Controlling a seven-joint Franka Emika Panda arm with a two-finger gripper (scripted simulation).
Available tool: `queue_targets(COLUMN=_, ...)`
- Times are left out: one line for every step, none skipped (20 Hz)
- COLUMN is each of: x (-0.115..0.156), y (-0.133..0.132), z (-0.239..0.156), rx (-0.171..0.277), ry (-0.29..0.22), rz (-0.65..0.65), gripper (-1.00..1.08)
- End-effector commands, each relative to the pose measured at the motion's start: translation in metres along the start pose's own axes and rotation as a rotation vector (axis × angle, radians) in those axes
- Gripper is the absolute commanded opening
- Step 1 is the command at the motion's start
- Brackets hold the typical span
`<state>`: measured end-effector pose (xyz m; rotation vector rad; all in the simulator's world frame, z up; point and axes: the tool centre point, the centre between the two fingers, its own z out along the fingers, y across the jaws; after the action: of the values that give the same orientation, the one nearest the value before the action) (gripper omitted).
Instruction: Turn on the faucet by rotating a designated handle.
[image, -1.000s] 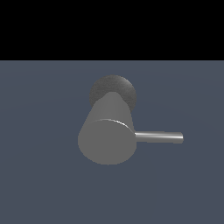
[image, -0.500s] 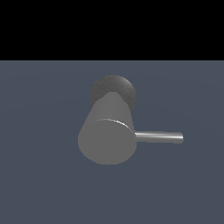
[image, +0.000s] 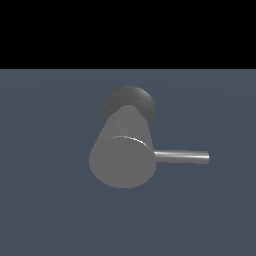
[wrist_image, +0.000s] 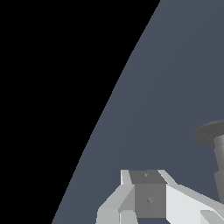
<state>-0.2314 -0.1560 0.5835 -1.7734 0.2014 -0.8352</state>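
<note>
- On my exterior feed the faucet (image: 122, 150) sits near the middle of the blue-grey surface (image: 45, 200), a thick matte grey cylinder with its flat round end turned toward the camera.
- Its darker speckled round base (image: 131, 100) shows behind the cylinder, farther up the frame.
- The handle (image: 182, 156), a thin shiny rod, sticks out sideways from the cylinder toward the exterior view's right, lying about level.
- I see nothing touching the handle in that feed; no part of the arm appears there.
- On my wrist feed the faucet (wrist_image: 216, 151) shows only at the frame's edge: the dark base disc and a strip of the cylinder.
- The gripper (wrist_image: 144, 201) shows there as its pale blocky body with a grey centre panel; it is apart from the faucet, over bare surface (wrist_image: 166, 78).
- I cannot tell how wide it stands, but it holds nothing.
</note>
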Motion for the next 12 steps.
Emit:
queue_targets(x=0.011, y=0.009, z=-0.017, rx=0.079, ry=0.076, rz=0.032, gripper=-1.00)
queue_targets(x=0.015, y=0.014, z=-0.024, rx=0.109, ry=0.106, rz=0.047, gripper=-1.00)
queue_targets(x=0.019, y=0.019, z=-0.031, rx=0.138, ry=0.136, rz=0.062, gripper=-1.00)
queue_targets(x=0.023, y=0.024, z=-0.037, rx=0.167, ry=0.166, rz=0.078, gripper=-1.00)
queue_targets(x=0.026, y=0.030, z=-0.044, rx=0.196, ry=0.196, rz=0.094, gripper=-1.00)
queue_targets(x=0.029, y=0.036, z=-0.050, rx=0.223, ry=0.226, rz=0.111, gripper=-1.00)
queue_targets(x=0.032, y=0.043, z=-0.057, rx=0.251, ry=0.255, rz=0.130, gripper=-1.00)
queue_targets(x=0.035, y=0.050, z=-0.063, rx=0.277, ry=0.285, rz=0.149, gripper=-1.00)
queue_targets(x=0.038, y=0.057, z=-0.069, rx=0.303, ry=0.314, rz=0.169, gripper=-1.00)
queue_targets(x=0.040, y=0.065, z=-0.075, rx=0.329, ry=0.343, rz=0.189, gripper=-1.00)
queue_targets(x=0.042, y=0.074, z=-0.080, rx=0.353, ry=0.371, rz=0.211, gripper=-1.00)
queue_targets(x=0.044, y=0.082, z=-0.085, rx=0.378, ry=0.400, rz=0.233, gripper=-1.00)
